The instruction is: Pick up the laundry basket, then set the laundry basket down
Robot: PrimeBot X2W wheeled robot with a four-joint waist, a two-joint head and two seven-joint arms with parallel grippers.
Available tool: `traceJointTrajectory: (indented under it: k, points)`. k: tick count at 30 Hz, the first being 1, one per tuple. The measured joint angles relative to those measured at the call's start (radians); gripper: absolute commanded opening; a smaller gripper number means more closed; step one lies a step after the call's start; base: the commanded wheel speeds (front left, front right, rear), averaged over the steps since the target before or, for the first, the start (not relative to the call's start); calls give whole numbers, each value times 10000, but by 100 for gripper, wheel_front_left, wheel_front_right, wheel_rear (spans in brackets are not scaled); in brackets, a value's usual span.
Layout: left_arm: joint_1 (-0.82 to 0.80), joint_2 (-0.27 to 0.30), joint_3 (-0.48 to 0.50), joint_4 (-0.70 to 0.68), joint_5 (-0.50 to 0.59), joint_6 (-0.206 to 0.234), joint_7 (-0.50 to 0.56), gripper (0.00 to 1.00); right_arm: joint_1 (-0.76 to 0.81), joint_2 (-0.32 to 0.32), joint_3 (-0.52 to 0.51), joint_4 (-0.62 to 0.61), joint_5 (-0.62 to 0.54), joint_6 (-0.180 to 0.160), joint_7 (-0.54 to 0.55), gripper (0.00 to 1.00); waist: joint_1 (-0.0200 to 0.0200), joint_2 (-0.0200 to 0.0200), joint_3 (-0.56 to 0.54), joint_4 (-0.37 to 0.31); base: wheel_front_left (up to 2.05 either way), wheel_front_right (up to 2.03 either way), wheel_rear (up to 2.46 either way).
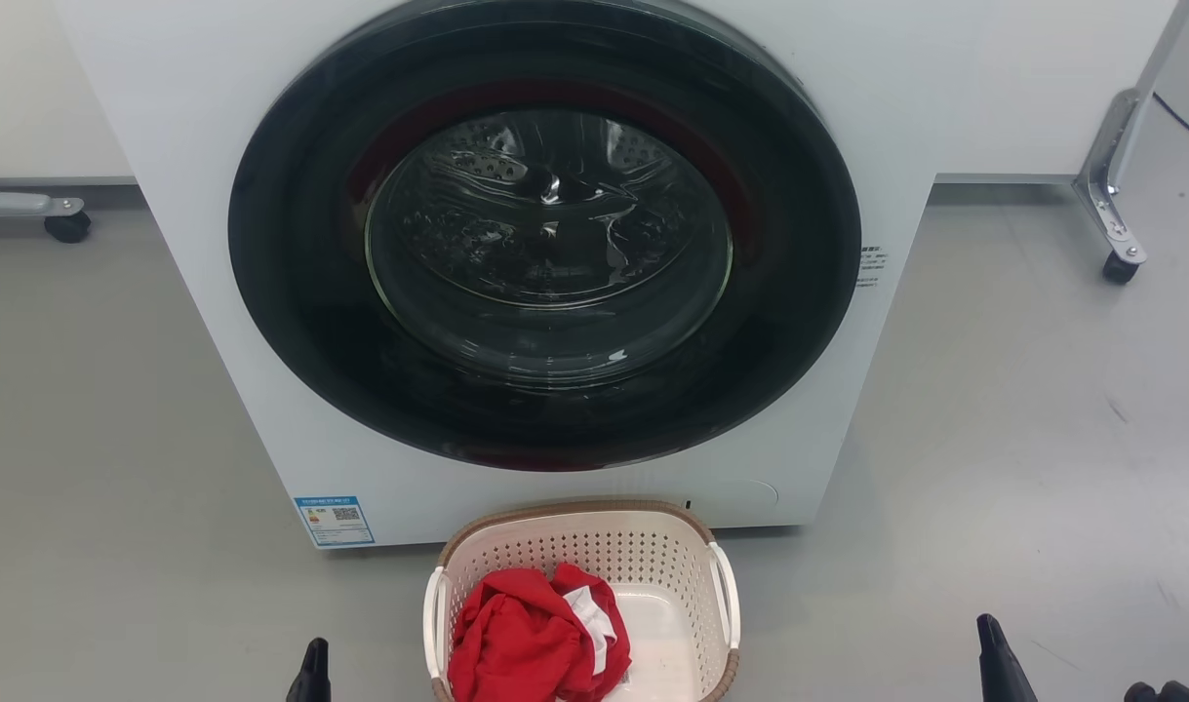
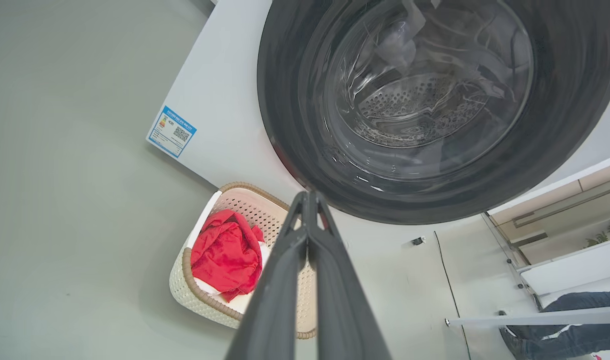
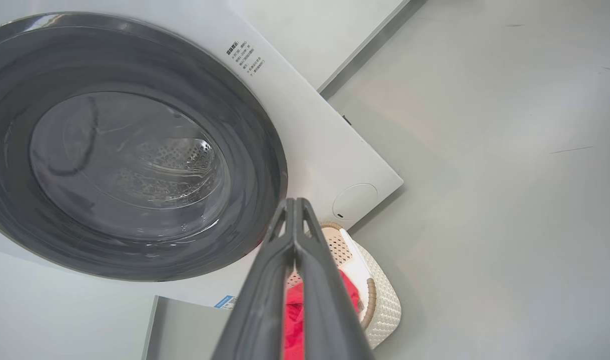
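Note:
The laundry basket (image 1: 594, 544) stands on the grey floor right in front of the washing machine, cream with perforated sides, a brown rim and white side handles. A red cloth (image 1: 526, 634) lies in its left half. My left gripper (image 1: 313, 669) is low to the basket's left, apart from it. My right gripper (image 1: 992, 651) sits farther off to the right. In the left wrist view the left gripper (image 2: 309, 196) is shut with nothing in it, above the basket (image 2: 184, 290). In the right wrist view the right gripper (image 3: 294, 202) is shut and empty too, above the basket (image 3: 387, 305).
A white washing machine (image 1: 194, 244) with a large dark round door (image 1: 545, 234), which is closed, rises just behind the basket. Metal legs on casters stand at far left (image 1: 65, 224) and far right (image 1: 1121, 263). A person's leg (image 2: 575, 320) shows in the left wrist view.

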Motion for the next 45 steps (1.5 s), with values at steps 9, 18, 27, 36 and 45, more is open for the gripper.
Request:
traceJointTrajectory:
  k: [9,18,27,36,45]
  points:
    - [-171,-50,334,121,-1118,-251,337,0,-123,25,-380,161,1187,201,349,0,0,0,-11,-2,0,0,0]
    - [-366,-73,658,245,-2140,-441,635,0,-298,67,-763,284,2362,464,621,0,0,0,-23,-4,0,0,0]
    - [-555,-105,984,357,-3229,-694,965,0,-495,98,-1143,443,3524,685,966,0,0,0,-34,-5,0,0,0]
    - [-771,-146,1312,483,-4341,-884,1300,0,-704,127,-1521,554,4690,905,1281,0,0,0,-46,-7,0,0,0]
    - [-965,-194,1645,594,-5455,-1149,1599,0,-836,153,-1904,723,5881,1154,1588,0,0,0,-57,-10,0,0,0]
